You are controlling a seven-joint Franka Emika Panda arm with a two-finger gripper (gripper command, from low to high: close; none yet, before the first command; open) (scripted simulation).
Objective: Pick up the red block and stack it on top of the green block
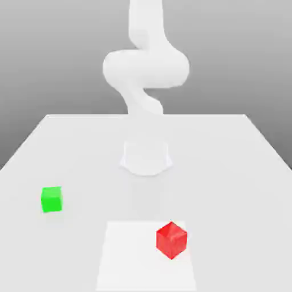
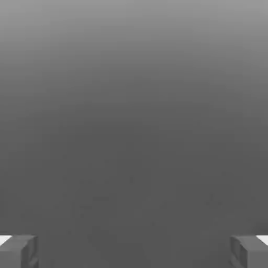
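We see the white arm [image 1: 145, 68] rising from its base at the middle of the table [image 1: 239, 171], folded back on itself high above the surface. Going left to right in the exterior view, the green block [image 1: 51, 199] sits near the table's left edge, and the red block [image 1: 171, 240] lies close to the front edge, on a paler square patch [image 1: 125, 256]. In the hand view the gripper [image 2: 134, 251] has its 2 fingers [image 2: 18, 251] spread wide apart, nothing between them; both blocks lie well apart from them.
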